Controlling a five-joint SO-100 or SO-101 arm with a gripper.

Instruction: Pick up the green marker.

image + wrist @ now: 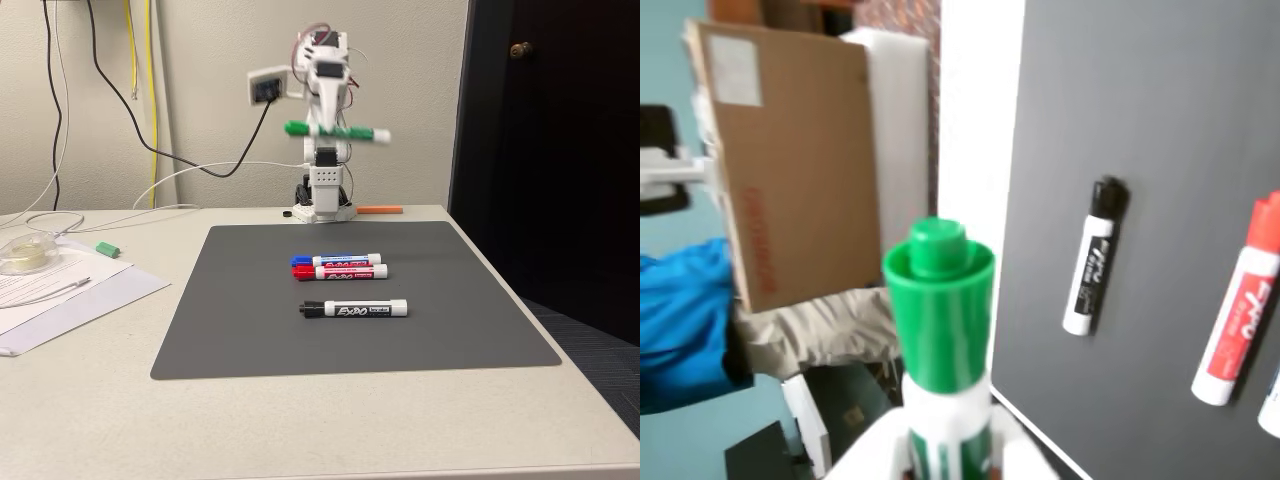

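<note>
The gripper [330,131] pinches the green marker [336,131] in the middle and holds it level, high above the back edge of the table [300,430] — the pick-up looks done. Next it only needs to hold tight. Blue [335,260], red [339,271] and black [354,309] markers lie on the gray mat [480,300] — lots of free room above.

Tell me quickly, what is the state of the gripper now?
Gripper: jaws closed on the green marker, held roughly level in the air above the dark mat.
</note>
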